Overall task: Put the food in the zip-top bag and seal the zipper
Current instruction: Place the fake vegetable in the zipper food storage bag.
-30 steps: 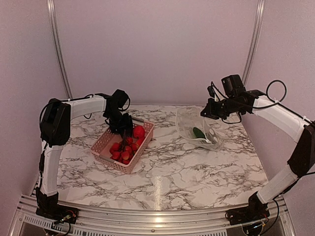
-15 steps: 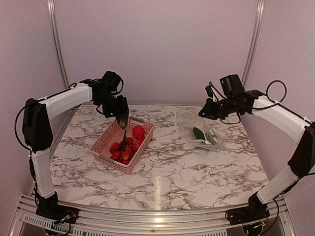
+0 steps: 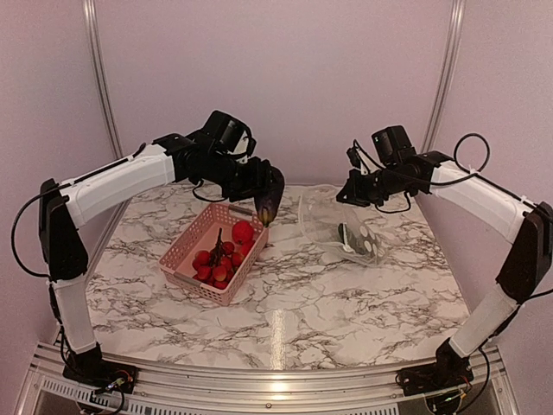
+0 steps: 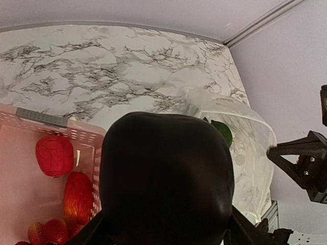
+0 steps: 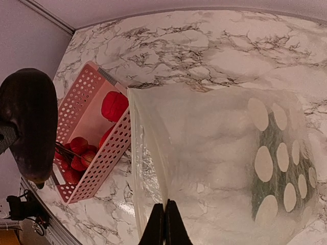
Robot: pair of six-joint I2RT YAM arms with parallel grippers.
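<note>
My left gripper [image 3: 262,188] is shut on the dark purple eggplant [image 3: 270,199], which hangs in the air above the basket's right end, just left of the zip-top bag [image 3: 333,226]. In the left wrist view the eggplant [image 4: 163,178] fills the space between the fingers. My right gripper [image 5: 165,206] is shut on the bag's mouth edge and holds it up, with the zipper [image 5: 134,148] running along that edge. A green piece [image 3: 348,233] lies inside the bag. The red tomato [image 3: 244,232] and small red strawberry-like pieces [image 3: 212,264] sit in the pink basket [image 3: 184,252].
The pink lattice basket lies diagonally left of centre on the marble table [image 3: 346,303]. Pale walls and metal corner posts [image 3: 448,69] close in the back and sides.
The left arm has lifted the eggplant out of the basket and swung it right, towards the bag. The right gripper has shifted slightly left, still holding the bag's edge.
</note>
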